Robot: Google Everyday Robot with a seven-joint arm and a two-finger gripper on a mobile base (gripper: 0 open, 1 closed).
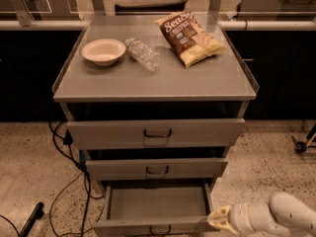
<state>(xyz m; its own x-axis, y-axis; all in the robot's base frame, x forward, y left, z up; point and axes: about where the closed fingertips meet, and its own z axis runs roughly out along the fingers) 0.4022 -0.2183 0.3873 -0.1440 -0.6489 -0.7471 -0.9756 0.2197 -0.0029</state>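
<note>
My gripper is at the bottom right of the camera view, on the end of a white arm that reaches in from the right. Its yellowish tip is at the right front corner of the open bottom drawer, touching it or very close. The drawer is pulled out and looks empty inside. Above it, the middle drawer and the top drawer of the grey cabinet are pushed in. Nothing is seen in the gripper.
On the cabinet top lie a white bowl, a clear plastic bottle on its side and a brown chip bag. Black cables trail on the speckled floor at the left. A caster stands at the right.
</note>
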